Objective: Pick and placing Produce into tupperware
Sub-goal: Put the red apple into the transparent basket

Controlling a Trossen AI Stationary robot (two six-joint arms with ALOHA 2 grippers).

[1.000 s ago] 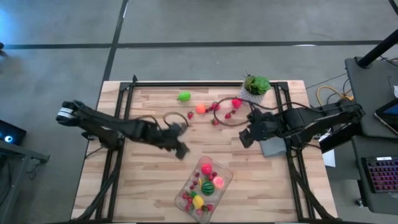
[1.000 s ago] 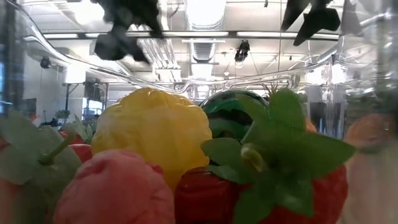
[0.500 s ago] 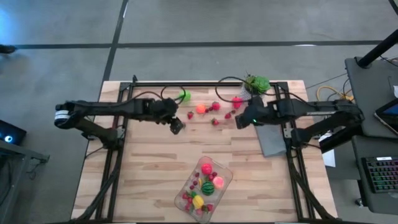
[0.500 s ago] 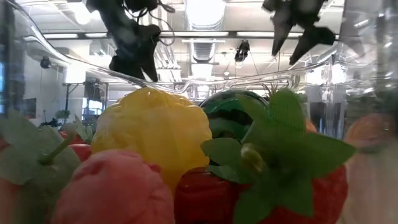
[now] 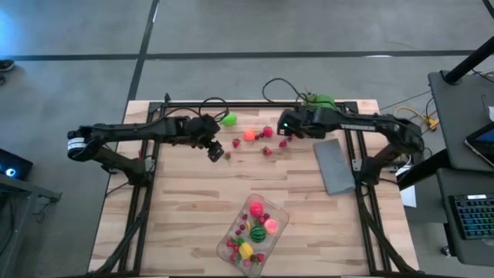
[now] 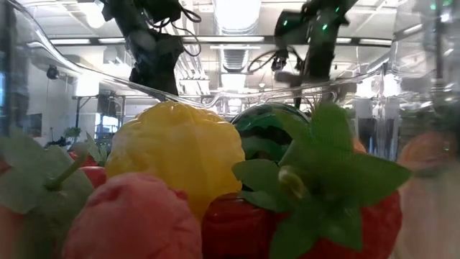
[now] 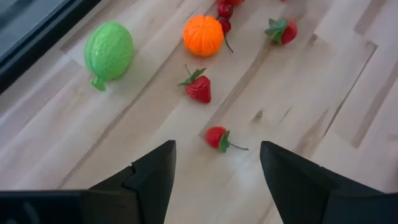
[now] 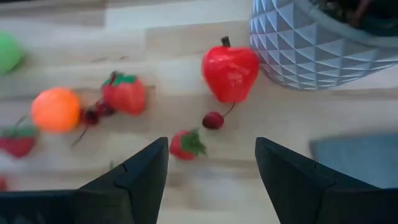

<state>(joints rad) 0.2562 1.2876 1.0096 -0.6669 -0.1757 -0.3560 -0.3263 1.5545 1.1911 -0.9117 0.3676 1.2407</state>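
Observation:
Loose produce lies on the table's far half: a light green piece (image 5: 228, 119), an orange one (image 5: 248, 134), a red apple (image 8: 230, 71) and small strawberries. My left gripper (image 7: 214, 149) hovers open above a small red berry (image 7: 216, 137), near the green piece (image 7: 109, 50). My right gripper (image 8: 211, 146) hovers open over a strawberry (image 8: 185, 144) and a cherry (image 8: 212, 120). The clear tupperware (image 5: 279, 222) sits near the table's near edge with several pieces inside, among them a yellow one (image 6: 180, 151).
A leafy plant in a white faceted pot (image 8: 317, 43) stands at the far edge beside my right gripper (image 5: 282, 125). A flat grey slab (image 5: 333, 164) lies on the table's right. Bare wood stretches between the loose produce and the tupperware.
Both grippers have swung from the table's middle toward the far edge. The left one has moved far and slightly left to the berries by the green piece. The right one has moved far and left to the produce beside the pot. Nothing on the table has shifted.

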